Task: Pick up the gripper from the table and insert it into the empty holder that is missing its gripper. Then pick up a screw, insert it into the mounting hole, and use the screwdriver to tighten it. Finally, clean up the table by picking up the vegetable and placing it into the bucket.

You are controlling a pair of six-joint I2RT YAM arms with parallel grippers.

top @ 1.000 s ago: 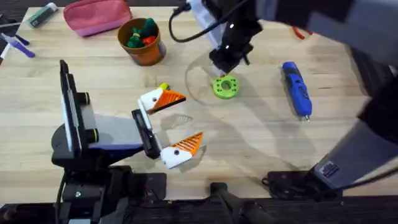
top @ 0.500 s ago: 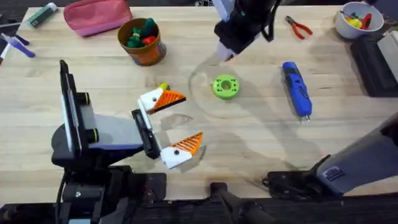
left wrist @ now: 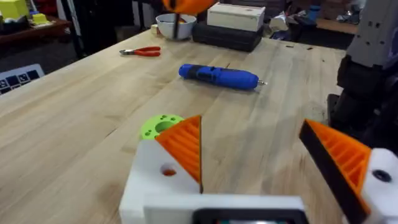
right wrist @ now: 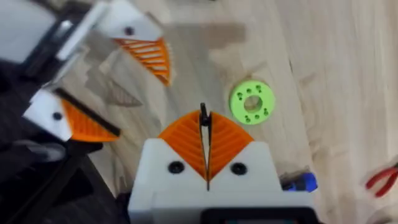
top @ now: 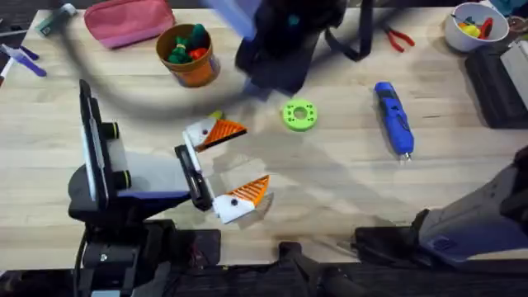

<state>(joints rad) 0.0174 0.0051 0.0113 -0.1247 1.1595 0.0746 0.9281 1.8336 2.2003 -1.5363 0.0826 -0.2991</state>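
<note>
Overhead view puts the right arm high over the tabletop (top: pixel 346 190), between the bucket (top: pixel 188 56) and the green ring (top: pixel 299 115). In the right wrist view, the right pincer (right wrist: pixel 204 121) has its orange pads pressed together on a thin dark piece, which I judge to be the screw (right wrist: pixel 203 117). Its long axis runs along the fingers, with the tip pointing out.

The left pincer (top: pixel 254 157) rests wide open and holds nothing. Both its white bases carry orange wedges, so I judge the gripper to be already seated in the holder (top: pixel 200 132).

The coming move turns on one relation. From the right pincer, the mounting hole (right wrist: pixel 129 30) lies nearer the robot and toward its left, on the upward face of a white base. I think the screw must turn until its axis meets that face squarely. I cannot tell which of the two bases needs the screw.

The screwdriver (top: pixel 393 117) lies on the right half, nearer the right arm, its metal tip toward the robot. The vegetable (top: pixel 215 115) sits just beside the far finger of the left pincer.
</note>
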